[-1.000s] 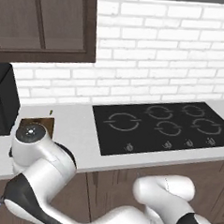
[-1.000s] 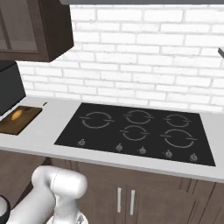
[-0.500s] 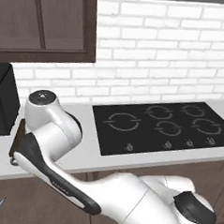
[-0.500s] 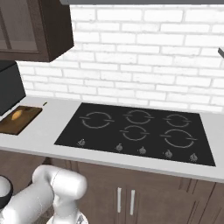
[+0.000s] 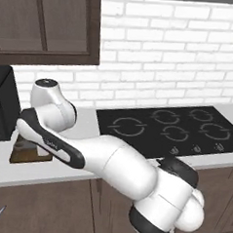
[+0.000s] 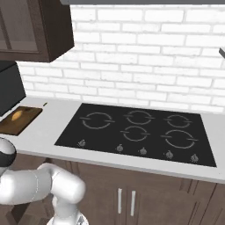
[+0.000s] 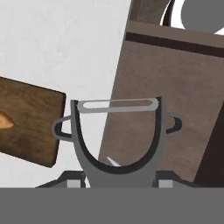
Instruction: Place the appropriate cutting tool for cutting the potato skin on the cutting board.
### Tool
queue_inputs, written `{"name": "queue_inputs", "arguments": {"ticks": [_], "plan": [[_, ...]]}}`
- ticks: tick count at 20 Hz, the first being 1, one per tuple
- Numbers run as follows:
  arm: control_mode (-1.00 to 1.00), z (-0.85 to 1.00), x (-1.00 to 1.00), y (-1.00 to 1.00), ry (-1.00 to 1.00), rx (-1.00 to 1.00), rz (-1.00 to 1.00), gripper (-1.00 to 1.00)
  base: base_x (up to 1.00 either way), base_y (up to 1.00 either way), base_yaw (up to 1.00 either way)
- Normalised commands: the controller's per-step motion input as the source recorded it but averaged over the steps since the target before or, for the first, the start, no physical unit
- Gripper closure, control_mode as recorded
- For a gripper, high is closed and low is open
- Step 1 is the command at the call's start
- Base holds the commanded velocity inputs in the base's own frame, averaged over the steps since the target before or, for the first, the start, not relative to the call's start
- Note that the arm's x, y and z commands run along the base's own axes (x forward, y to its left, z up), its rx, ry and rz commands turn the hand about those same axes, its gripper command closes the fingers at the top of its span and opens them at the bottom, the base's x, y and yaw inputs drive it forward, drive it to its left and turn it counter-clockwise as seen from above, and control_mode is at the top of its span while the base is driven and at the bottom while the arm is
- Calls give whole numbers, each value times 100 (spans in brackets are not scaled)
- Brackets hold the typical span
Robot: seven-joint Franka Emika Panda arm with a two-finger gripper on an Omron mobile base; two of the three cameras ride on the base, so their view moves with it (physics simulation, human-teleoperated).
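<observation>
In the hand view the gripper (image 7: pixel 118 177) is pinched on the peeler (image 7: pixel 117 135), whose forked head rises between the two dark fingertips (image 7: pixel 72 177), with the pale blade bar running across the top of the fork and a small loop sticking out on each side. A thin pale sliver, too small to identify, shows just inside the fork's curve. Behind the peeler's left half lies the light counter (image 7: pixel 57 48), and on it one end of the board (image 7: pixel 28 124), dark brown with visible grain, just beside the peeler's left loop; whether they touch cannot be told. At that view's left edge a bit of the potato (image 7: pixel 5 120) rests on the board. Behind the peeler's right half is a brown cabinet front (image 7: pixel 175 96) below the counter edge. In the left base view the white arm (image 5: pixel 111 162) sweeps from the lower right across to the left, its forearm and wrist over the counter and covering much of the board (image 5: pixel 21 151), which sits beside a black appliance (image 5: pixel 2 106). In the right base view the board (image 6: pixel 19 121) lies at the counter's left end with the potato (image 6: pixel 16 116) on it, well apart from the black cooktop (image 6: pixel 136 132).
</observation>
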Motion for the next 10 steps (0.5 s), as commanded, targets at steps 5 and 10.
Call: {"name": "queue_inputs", "arguments": {"ticks": [5,10], "plan": [[-100,-43,92,47,25,-6,0,100,0,0,0],[-100,-41,72,31,14,-8,0,100,0,0,0]]}}
